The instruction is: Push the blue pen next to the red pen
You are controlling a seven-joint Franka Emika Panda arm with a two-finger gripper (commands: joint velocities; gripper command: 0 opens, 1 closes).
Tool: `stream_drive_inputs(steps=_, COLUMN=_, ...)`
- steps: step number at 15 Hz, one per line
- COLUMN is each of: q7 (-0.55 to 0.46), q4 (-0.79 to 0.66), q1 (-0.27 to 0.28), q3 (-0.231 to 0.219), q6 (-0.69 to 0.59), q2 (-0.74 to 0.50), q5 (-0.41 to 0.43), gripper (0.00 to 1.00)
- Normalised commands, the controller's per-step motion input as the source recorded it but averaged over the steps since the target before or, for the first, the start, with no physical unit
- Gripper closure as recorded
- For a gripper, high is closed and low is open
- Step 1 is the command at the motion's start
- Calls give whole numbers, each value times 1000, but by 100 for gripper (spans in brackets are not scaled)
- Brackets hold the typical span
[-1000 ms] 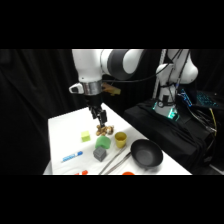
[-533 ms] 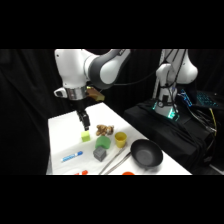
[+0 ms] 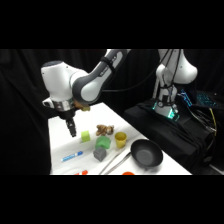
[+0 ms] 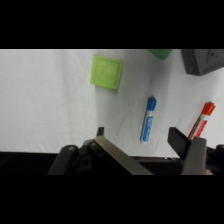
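A white robot arm reaches over a white table (image 3: 60, 145), its gripper (image 3: 72, 129) hanging above the table's left side in the side view, clear of every object. The blue pen (image 3: 73, 156) lies below it near the table's left edge, with bare surface on all sides. In the wrist view the blue pen (image 4: 148, 119) sits right of centre, and the red pen (image 4: 201, 120) lies at the right, apart from it with a strip of bare table between them (part of the red pen is hidden behind a gripper finger). The left half of that view is open white table except for the light green block near the top.

One finger (image 4: 185, 141) rises at the lower right and another tip shows near the lower centre, spread wide with nothing between them: the claw is released.

Counted in the side view: one blue pen, one light green block (image 3: 85, 135), one darker green block (image 3: 103, 142), one grey cube (image 3: 99, 154), one yellow cup (image 3: 120, 140), one black bowl (image 3: 146, 153), one brown object (image 3: 104, 130) and one pair of thin silver sticks (image 3: 116, 161). Two orange-red bits (image 3: 81, 172) show at the table's bottom edge.
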Motion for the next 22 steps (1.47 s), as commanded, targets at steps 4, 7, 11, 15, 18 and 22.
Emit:
stream_drive_inputs(steps=4, q7=17, q4=676, q1=-59, q3=-16, q6=-157, q2=457, q5=-84, gripper=0)
stream_drive_inputs(steps=7, q7=-40, q4=638, q1=-76, q3=15, q6=-189, q2=449, q5=-47, gripper=0)
stream_drive_inputs(steps=11, q7=-70, q4=578, q1=-72, q3=32, q6=-200, q2=390, q5=-24, gripper=0)
stream_drive_inputs(steps=15, q7=-86, q4=513, q1=-69, q3=37, q6=-198, q2=328, q5=-13, gripper=0)
stream_drive_inputs(steps=18, q7=-92, q4=465, q1=-61, q3=39, q6=-184, q2=300, q5=-9, gripper=0)
stream_drive_inputs(steps=22, q7=-76, q4=413, q1=-26, q3=37, q6=-167, q2=247, q5=-18, gripper=0)
